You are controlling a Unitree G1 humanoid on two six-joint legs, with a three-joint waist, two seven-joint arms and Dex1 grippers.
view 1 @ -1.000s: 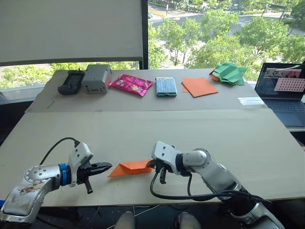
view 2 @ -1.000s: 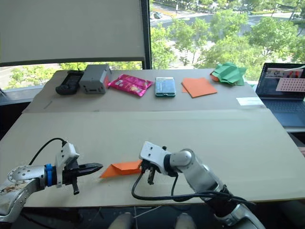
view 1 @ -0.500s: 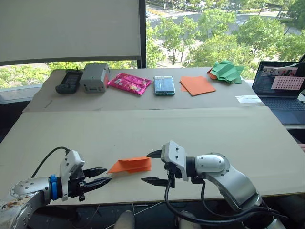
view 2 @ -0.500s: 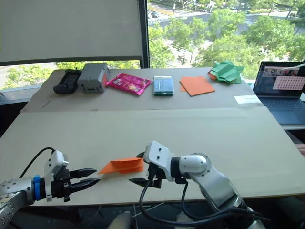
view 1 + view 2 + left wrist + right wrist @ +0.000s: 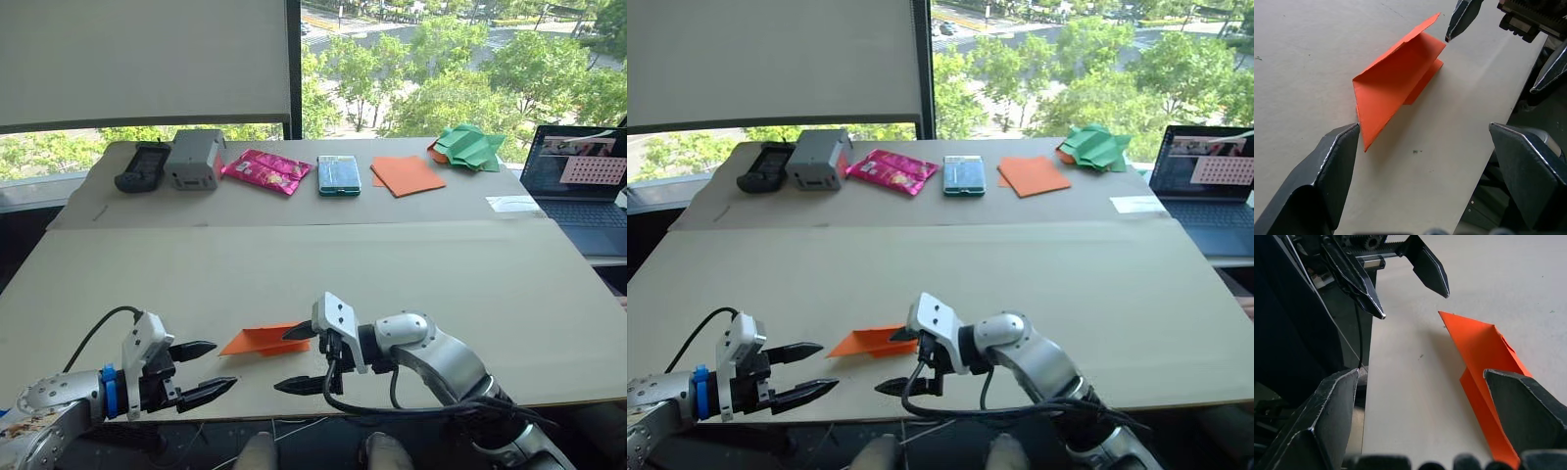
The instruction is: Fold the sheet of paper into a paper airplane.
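Note:
The orange sheet of paper [image 5: 263, 340] lies folded into a narrow wedge with a pointed nose, near the table's front edge, and one flap stands up [image 5: 1396, 81]. My left gripper [image 5: 225, 363] is open just left of the nose, touching nothing. From the other side, my right gripper [image 5: 280, 362] is open too; its upper finger reaches over the wedge's right end and its lower finger hangs over the table in front of the wedge. In the right wrist view the wedge [image 5: 1484, 352] lies close beside one finger, with nothing between the fingers. Neither gripper holds the paper.
On the far table stand a black remote [image 5: 143, 168], a grey box [image 5: 196, 160], a pink packet [image 5: 268, 171], a teal pack [image 5: 340, 175], flat orange sheets [image 5: 409, 176] and a green paper shape [image 5: 471, 147]. A laptop [image 5: 578, 181] sits at the right.
Both grippers were shut at the ends of the orange wedge; both have opened and let it go. The left gripper has drawn back to the front edge. The wedge lies free.

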